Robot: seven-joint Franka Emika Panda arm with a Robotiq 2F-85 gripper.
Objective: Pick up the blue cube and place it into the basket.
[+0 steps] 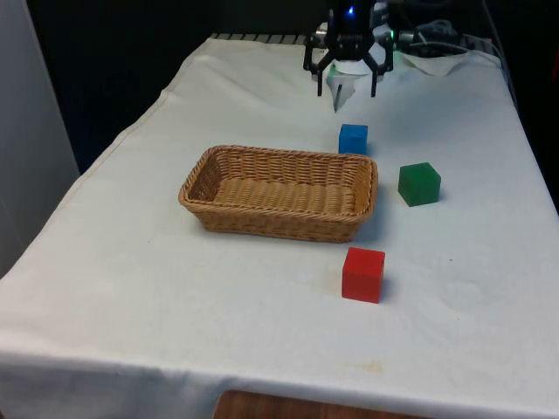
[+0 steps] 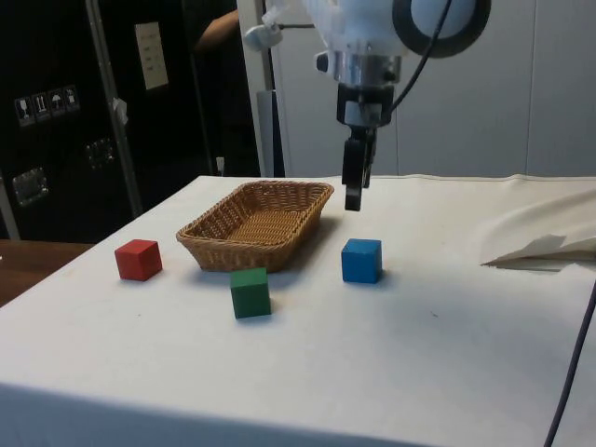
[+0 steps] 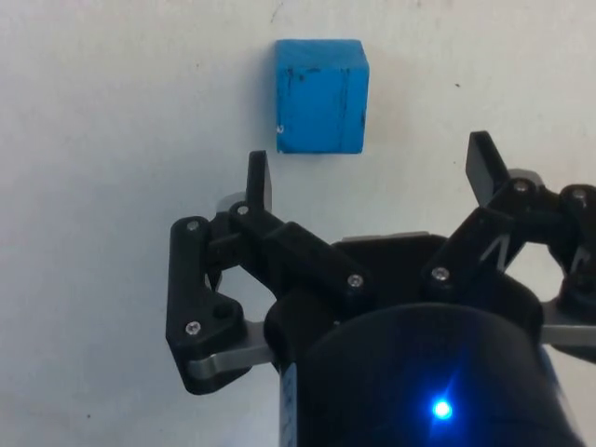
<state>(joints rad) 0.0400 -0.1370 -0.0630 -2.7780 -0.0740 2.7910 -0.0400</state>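
Closest to the front camera is the red cube (image 1: 362, 274), sitting on the white cloth of the desk (image 1: 175, 288), a bit off the near corner of the basket on the front view's right. Next back is the wicker basket (image 1: 279, 191), a shallow rectangular one with nothing inside it, roughly mid-desk. The green cube (image 1: 419, 183) is off to the front view's right of the basket, apart from it, turned a little so a corner faces the camera.

The blue cube (image 1: 353, 139) sits flat on the cloth just past the basket's far right corner, near it but I don't think it's touching. In the side view the blue cube (image 2: 360, 260) is clearly standing free on the desk, with the green cube (image 2: 250, 291) and red cube (image 2: 139, 259) both well apart from it.

Furthest back is the end effector (image 1: 341, 84), hanging in the air above the desk, a little beyond the blue cube and not touching it. Its fingers (image 3: 259, 182) are spread wide and hold nothing. From the wrist camera the blue cube (image 3: 321, 95) lies just ahead of the fingertips rather than between them. In the side view the end effector (image 2: 357, 177) points straight down, well above the cube's top.
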